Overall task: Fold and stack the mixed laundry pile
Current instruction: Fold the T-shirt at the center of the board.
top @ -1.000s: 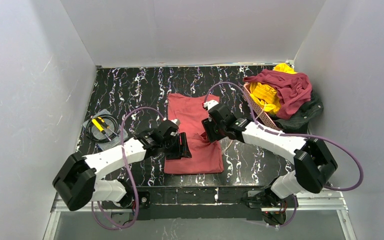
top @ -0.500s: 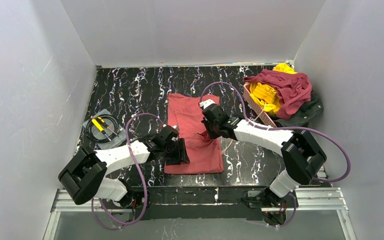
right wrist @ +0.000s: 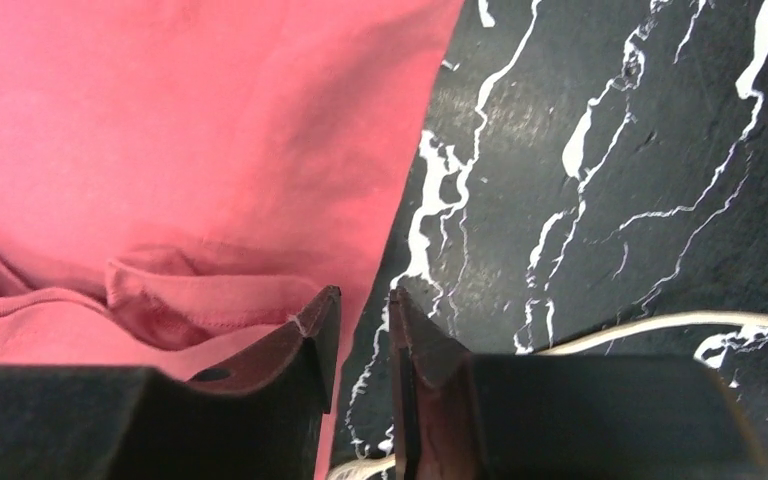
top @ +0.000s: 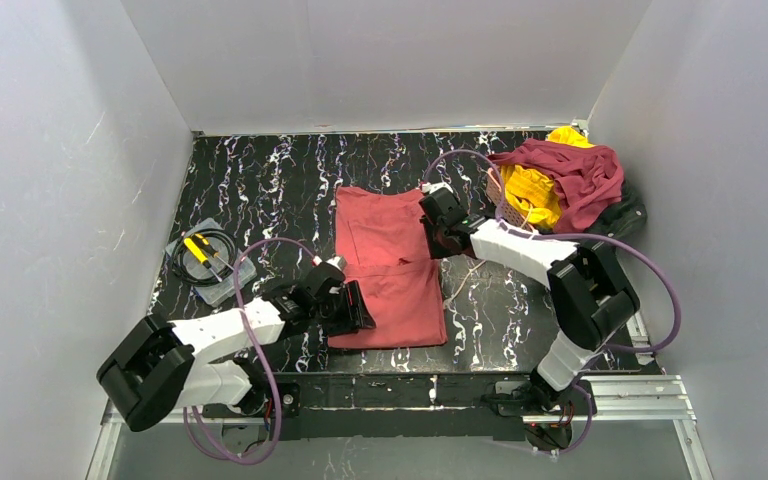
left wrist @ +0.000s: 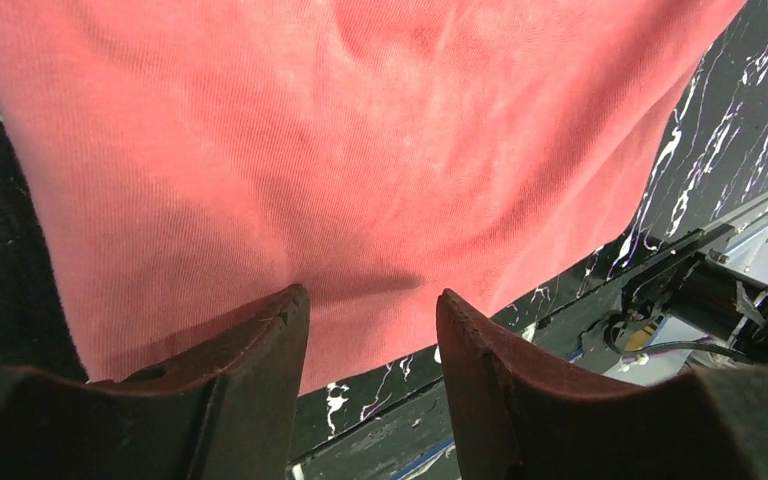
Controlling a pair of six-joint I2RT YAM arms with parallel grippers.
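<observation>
A salmon-red garment (top: 385, 270) lies flat on the middle of the black marbled table (top: 270, 180). My left gripper (top: 352, 306) is open and empty at its near left edge. In the left wrist view (left wrist: 370, 300) the cloth (left wrist: 360, 130) lies just past the fingertips. My right gripper (top: 438, 230) is at the cloth's right edge. Its jaws (right wrist: 363, 300) stand a narrow gap apart over the hem (right wrist: 210, 290), holding nothing. The maroon (top: 572, 172), yellow (top: 530, 190) and charcoal (top: 615, 222) garments are heaped at the back right.
A pink lattice basket (top: 508, 212) sits under the heap. A thin cream cord (top: 460, 282) lies right of the salmon garment and shows in the right wrist view (right wrist: 660, 325). A clear tray with yellow-handled tools (top: 205, 258) sits at the left. White walls enclose the table.
My right gripper has moved back and right, near the cloth's right edge. My left gripper has slid toward me along the left edge.
</observation>
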